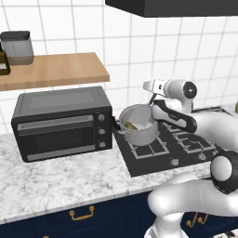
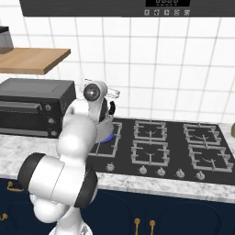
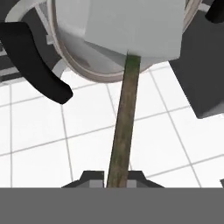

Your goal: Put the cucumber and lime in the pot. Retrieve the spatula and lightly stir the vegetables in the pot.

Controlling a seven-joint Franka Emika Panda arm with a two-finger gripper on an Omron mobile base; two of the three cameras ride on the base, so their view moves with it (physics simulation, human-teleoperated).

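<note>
White glossy tiles back a speckled marble counter [image 1: 60, 172] holding a matte black toaster oven [image 1: 62, 123] and a black cooktop [image 2: 160, 147]. On its near-left burner sits the shiny steel cylindrical pot [image 1: 138, 125], something yellow-green inside, likely the cucumber [image 1: 130, 125]; the lime can't be made out. The gripper [image 3: 116, 181] hangs over the pot, fingers shut on the slim brown wooden handle of a pale flat-bladed spatula [image 3: 124, 127] reaching down into it. Stirring too hard could tip the smooth pot or flick vegetables out.

Kitchen, gas hob [image 2: 172, 147], toaster oven [image 1: 62, 122], tiled wall [image 2: 183, 69]
</note>
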